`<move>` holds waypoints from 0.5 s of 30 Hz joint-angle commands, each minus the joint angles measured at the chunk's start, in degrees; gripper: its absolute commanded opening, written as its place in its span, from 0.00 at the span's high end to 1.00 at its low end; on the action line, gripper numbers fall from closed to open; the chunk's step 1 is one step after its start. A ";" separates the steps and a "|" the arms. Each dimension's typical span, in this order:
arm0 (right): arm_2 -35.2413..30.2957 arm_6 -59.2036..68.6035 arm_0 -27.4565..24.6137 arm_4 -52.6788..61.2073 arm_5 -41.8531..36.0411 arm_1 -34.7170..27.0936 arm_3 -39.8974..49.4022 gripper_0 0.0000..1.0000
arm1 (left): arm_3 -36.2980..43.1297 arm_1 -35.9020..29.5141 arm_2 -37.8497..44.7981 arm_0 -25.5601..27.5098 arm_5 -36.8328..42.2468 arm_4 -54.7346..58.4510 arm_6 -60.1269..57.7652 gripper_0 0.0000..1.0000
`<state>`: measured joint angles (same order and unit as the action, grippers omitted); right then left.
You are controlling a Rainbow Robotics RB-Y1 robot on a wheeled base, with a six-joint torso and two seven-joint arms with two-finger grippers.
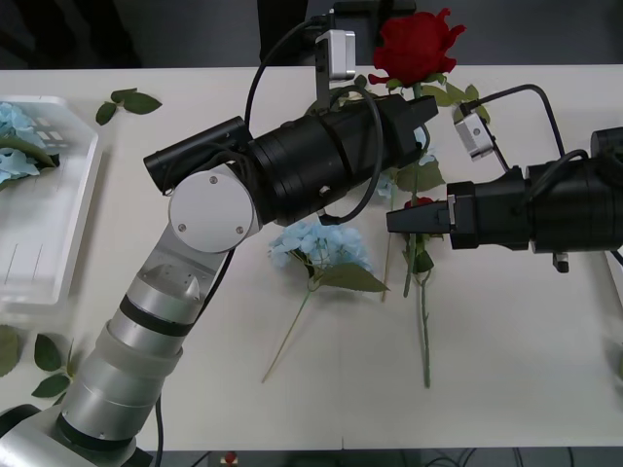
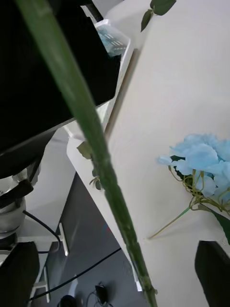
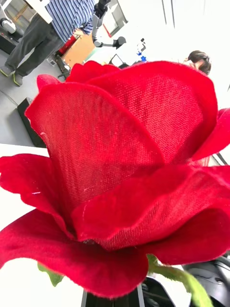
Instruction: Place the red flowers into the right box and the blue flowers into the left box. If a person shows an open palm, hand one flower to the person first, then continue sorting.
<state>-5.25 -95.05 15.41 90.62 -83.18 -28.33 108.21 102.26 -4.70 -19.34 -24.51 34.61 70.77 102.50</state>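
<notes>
Above the table's [image 1: 506, 341] far edge, left gripper [image 1: 421, 109] is clamped on a red rose [image 1: 416, 44], head raised up past the rim of the table; same rose head [image 3: 120, 177] sits right against the left wrist camera. Right gripper [image 1: 404, 222] reaches in from the right toward the table's middle, tips around the held rose's stem, high above a second red rose [image 1: 421, 204] lying there, stem running toward the near edge. Its fingers are wide apart; right wrist view has a green stem [image 2: 96, 158] crossing close in front of the lens.

Blue hydrangea [image 1: 319, 243] lies on the table just left of the right gripper's tip, stem angled toward the near edge; also seen as a blue cluster [image 2: 201, 158]. Left box [image 1: 54, 233] sits at the table's left edge, with a blue flower [image 1: 15, 146] in its far end. Loose leaf sprig [image 1: 127, 102] lies beside the left box's far corner, more leaves [image 1: 44, 360] near its near corner.
</notes>
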 commanded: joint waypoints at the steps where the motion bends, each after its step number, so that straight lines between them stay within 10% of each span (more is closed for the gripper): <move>1: 0.41 -4.97 0.41 2.81 0.65 -0.85 -1.51 0.97 | 1.28 0.92 0.27 -1.24 0.02 -0.20 1.12 1.00; 15: 0.15 -6.46 0.41 4.48 2.32 -1.46 -2.65 1.00 | 1.28 0.92 0.27 -1.07 0.02 -0.20 1.30 1.00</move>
<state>-5.25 -99.50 15.41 94.12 -81.09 -28.39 104.94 102.26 -4.70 -19.34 -24.51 34.61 70.77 102.50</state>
